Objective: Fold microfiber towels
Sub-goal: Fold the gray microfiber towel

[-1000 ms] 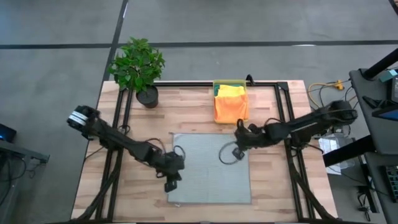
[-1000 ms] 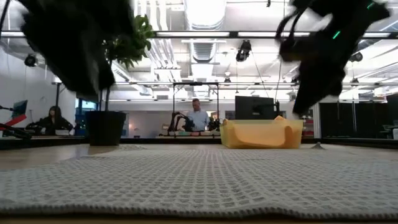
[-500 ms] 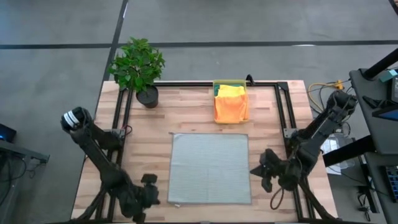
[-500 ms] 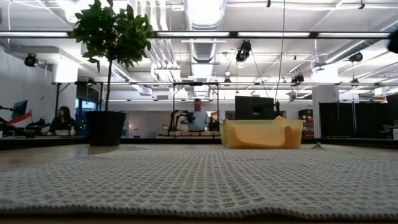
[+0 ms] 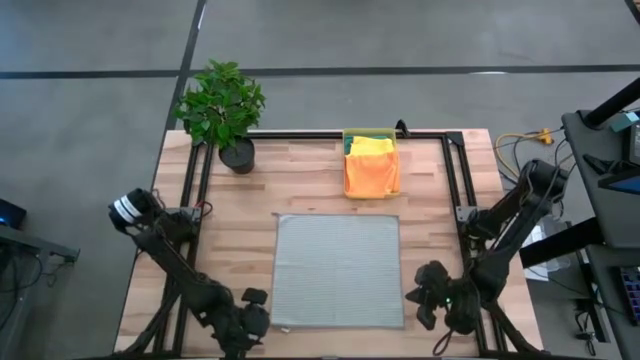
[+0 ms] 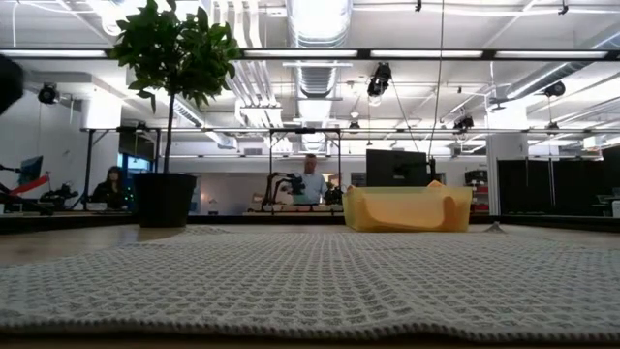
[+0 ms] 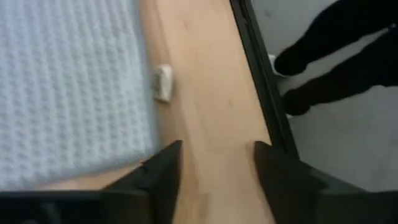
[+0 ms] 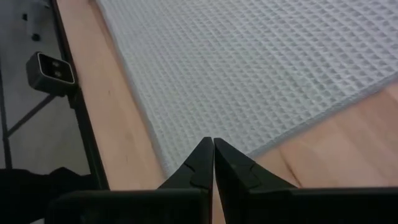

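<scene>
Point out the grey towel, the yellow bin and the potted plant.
grey towel (image 5: 338, 270), high view, middle of the spread cloth.
yellow bin (image 6: 359, 211), low view, left part of its front wall.
potted plant (image 5: 221, 102), high view, on its leaves.

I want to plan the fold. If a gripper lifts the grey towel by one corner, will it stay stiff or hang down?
The grey towel lies fully flat on the table, so it is probably soft and would hang limp. Its waffle weave looks thin, so likely light. The textured surface probably grips rather than slips.
</scene>
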### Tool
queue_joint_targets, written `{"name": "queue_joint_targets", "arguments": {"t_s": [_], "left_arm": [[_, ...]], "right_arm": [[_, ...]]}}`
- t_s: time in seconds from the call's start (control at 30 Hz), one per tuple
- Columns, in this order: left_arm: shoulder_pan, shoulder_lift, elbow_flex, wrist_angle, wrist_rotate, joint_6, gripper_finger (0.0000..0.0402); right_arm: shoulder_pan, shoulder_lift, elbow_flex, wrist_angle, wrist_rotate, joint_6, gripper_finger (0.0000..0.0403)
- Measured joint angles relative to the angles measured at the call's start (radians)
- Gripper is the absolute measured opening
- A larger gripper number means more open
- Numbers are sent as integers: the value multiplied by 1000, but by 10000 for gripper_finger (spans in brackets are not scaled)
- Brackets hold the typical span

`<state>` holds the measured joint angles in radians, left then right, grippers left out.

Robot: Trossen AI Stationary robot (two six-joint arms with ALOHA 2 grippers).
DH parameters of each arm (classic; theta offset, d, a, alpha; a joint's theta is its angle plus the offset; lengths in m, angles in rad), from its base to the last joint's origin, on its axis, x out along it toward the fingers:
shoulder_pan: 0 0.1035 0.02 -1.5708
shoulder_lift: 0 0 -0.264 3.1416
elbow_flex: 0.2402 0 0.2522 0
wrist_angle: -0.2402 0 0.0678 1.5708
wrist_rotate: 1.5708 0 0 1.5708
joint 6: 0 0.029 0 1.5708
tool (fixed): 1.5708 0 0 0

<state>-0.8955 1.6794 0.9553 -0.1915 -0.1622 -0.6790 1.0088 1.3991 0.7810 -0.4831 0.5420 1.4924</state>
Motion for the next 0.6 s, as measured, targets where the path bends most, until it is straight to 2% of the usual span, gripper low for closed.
{"name": "queue_joint_targets", "arguments": {"t_s": [0.1,0.2,0.43,0.6], "left_arm": [[9,4,0,-8,-50,39,234],[19,41,1,-19,-64,86,257],[21,152,31,-38,-90,86,235],[31,175,48,-49,-102,83,208]], "right_arm": [[1,38,30,0,-2,-15,8],[4,72,56,0,-5,-31,8],[35,126,125,-2,-29,-29,8],[66,156,176,-7,-29,-27,8]]}}
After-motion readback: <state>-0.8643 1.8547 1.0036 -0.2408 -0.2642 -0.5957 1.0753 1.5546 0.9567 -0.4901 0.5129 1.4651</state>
